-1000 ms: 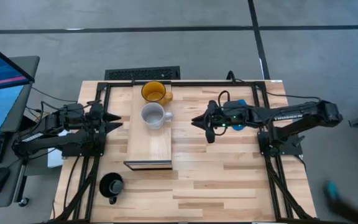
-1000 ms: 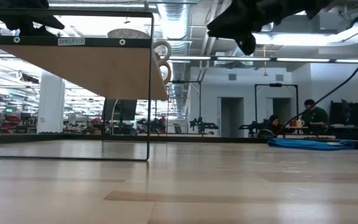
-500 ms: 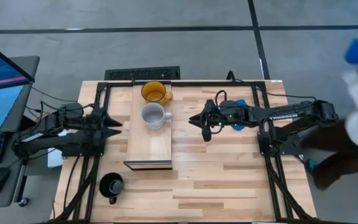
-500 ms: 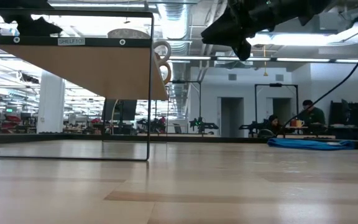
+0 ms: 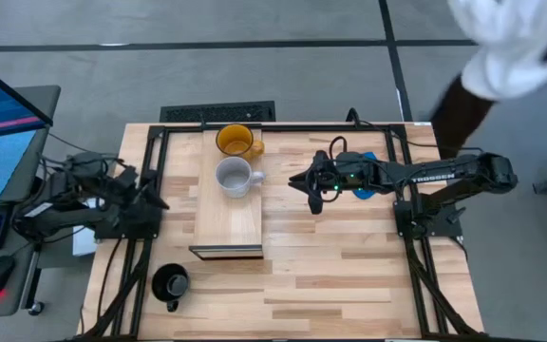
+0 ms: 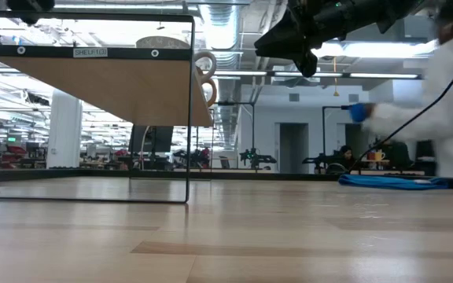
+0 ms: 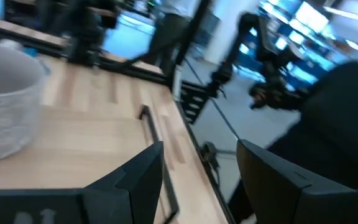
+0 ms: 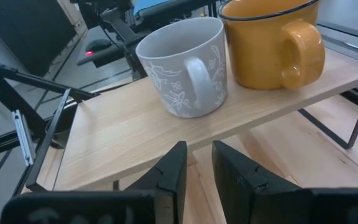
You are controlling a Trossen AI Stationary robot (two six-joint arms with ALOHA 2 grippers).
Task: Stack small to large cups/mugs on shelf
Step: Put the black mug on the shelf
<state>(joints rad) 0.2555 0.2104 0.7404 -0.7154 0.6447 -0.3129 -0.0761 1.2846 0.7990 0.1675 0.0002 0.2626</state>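
A glossy yellow-orange mug [image 5: 236, 141] and a white flower-patterned mug [image 5: 235, 176] sit on the smooth pale wood shelf [image 5: 227, 220]; the black mug [image 5: 170, 282] stands near-left on the planked tabletop [image 5: 349, 256]. The right gripper [image 5: 301, 181], fingers narrowly parted, hovers right of the shelf as before, while the left gripper [image 5: 156, 199], spread, has drawn back leftward.

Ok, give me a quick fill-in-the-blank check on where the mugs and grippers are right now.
1. The number of mugs standing on the shelf is ____.
2. The black mug stands on the ____, off the shelf's near end.
3. Between the yellow mug and the shelf's empty end stands the ____ mug.
4. The right gripper hangs beside the shelf, holding ____.

Missing words: two; tabletop; white; nothing
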